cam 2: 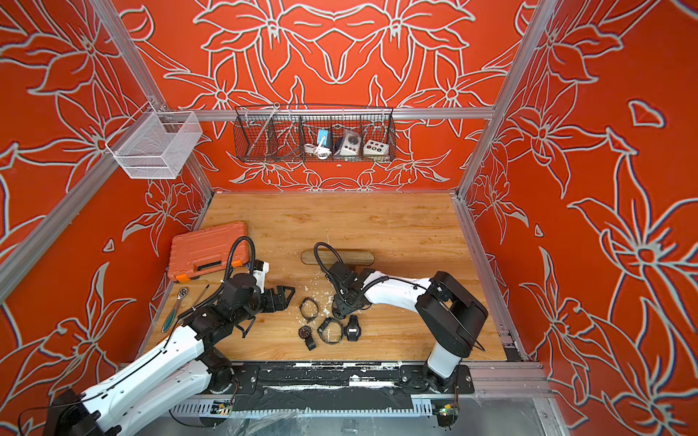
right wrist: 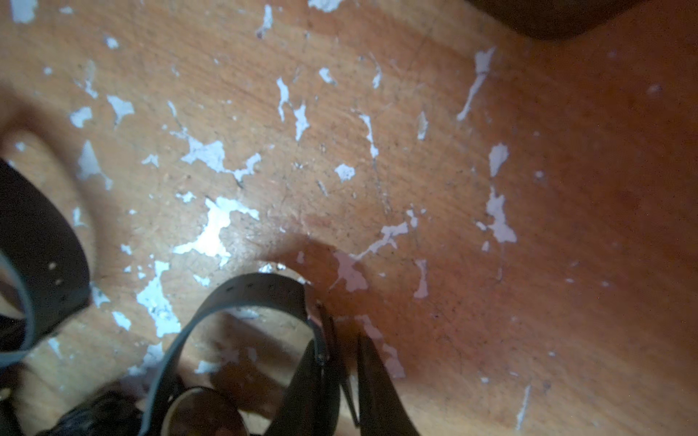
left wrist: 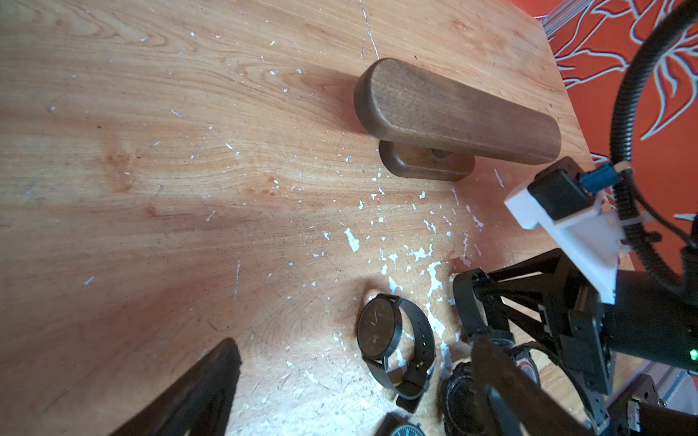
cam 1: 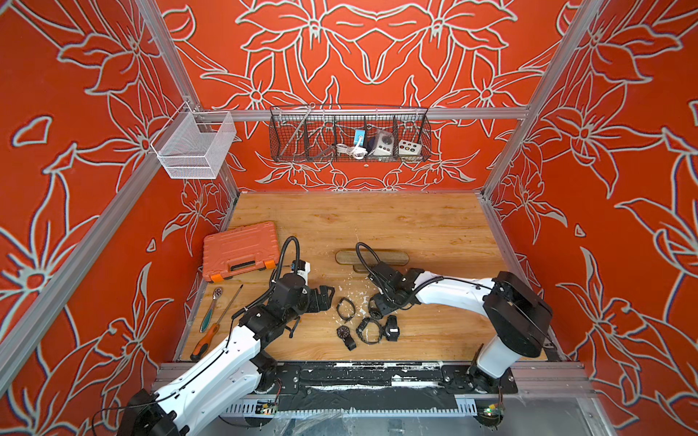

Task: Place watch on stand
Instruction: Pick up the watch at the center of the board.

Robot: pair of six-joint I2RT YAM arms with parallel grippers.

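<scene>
Nearest, the left gripper (cam 1: 327, 299) hangs wide open, left of the watches (cam 1: 368, 331). The right gripper (right wrist: 342, 327) straddles the strap of a black watch (right wrist: 245, 287) lying among them, jaws nearly together; firm grip unclear. Squeeze fully, lift straight, then carry to the bare stand (cam 1: 393, 258) beyond.
</scene>
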